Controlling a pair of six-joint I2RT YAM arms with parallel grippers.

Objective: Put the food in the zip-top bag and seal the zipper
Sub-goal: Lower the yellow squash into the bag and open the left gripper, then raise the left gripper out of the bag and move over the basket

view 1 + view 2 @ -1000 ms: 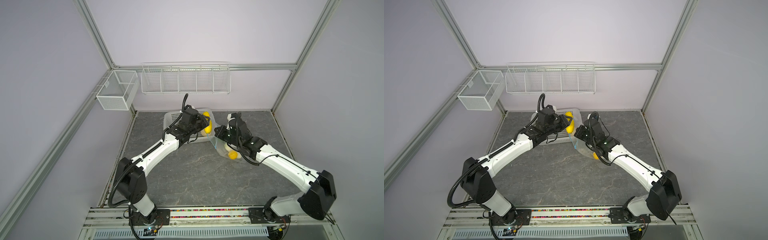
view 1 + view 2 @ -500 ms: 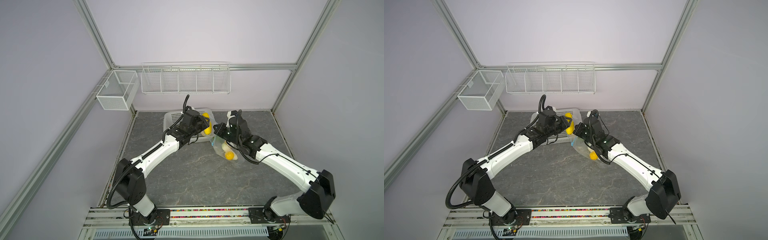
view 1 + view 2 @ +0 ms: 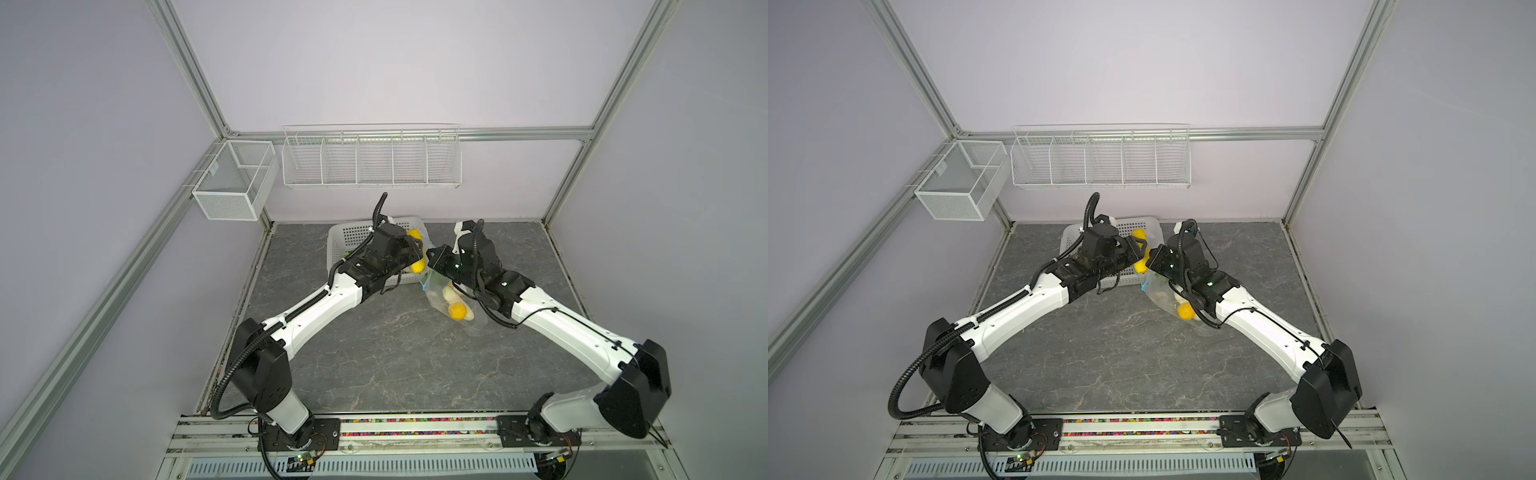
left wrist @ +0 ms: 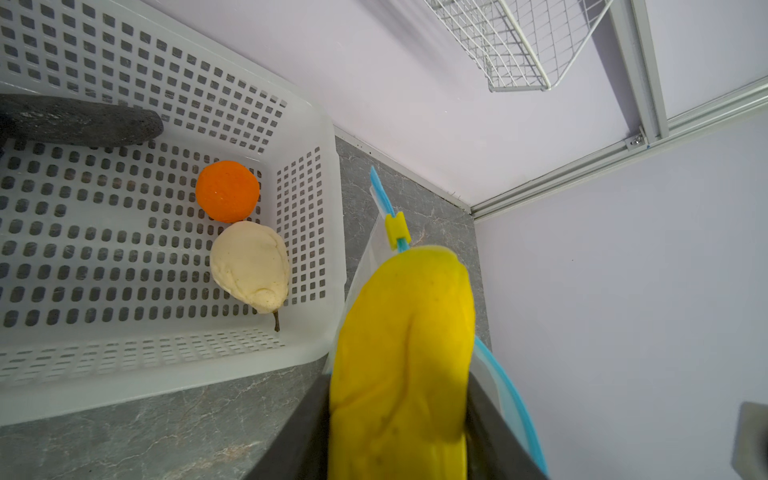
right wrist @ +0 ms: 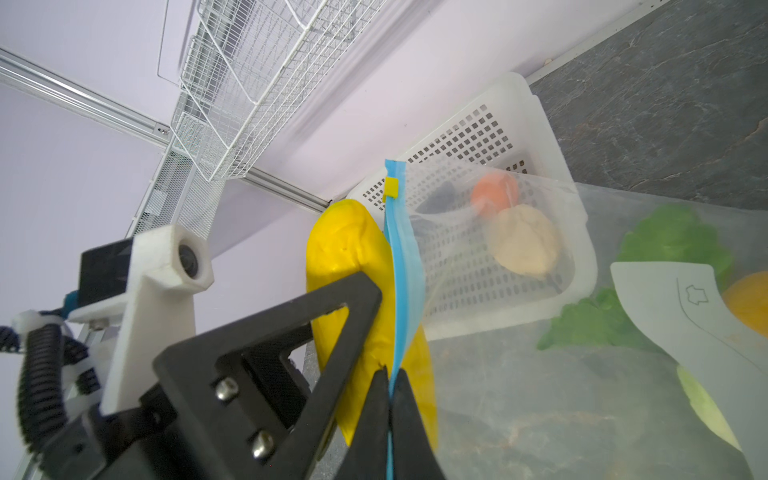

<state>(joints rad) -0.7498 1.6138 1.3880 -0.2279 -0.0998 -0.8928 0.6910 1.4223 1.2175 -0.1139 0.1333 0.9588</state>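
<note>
Some food (image 3: 457, 311) is bagged; left pincer (image 4: 399, 386) grips a yellow piece (image 4: 403, 324) at the zip-top bag (image 5: 519, 415), right pincer (image 5: 390, 399) is pinched tight on its zipper (image 5: 401, 270) (unsealed); three pieces (image 4: 249, 266) wait in the basket (image 3: 349, 239), the bag's ten o'clock.

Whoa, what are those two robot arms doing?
They're packing toy food into a clear bag. The right tool pinches the bag's blue zipper edge, holding the mouth up. The left tool holds a yellow piece right beside that edge. An orange, a pear and a dark piece wait in the white basket.
</note>
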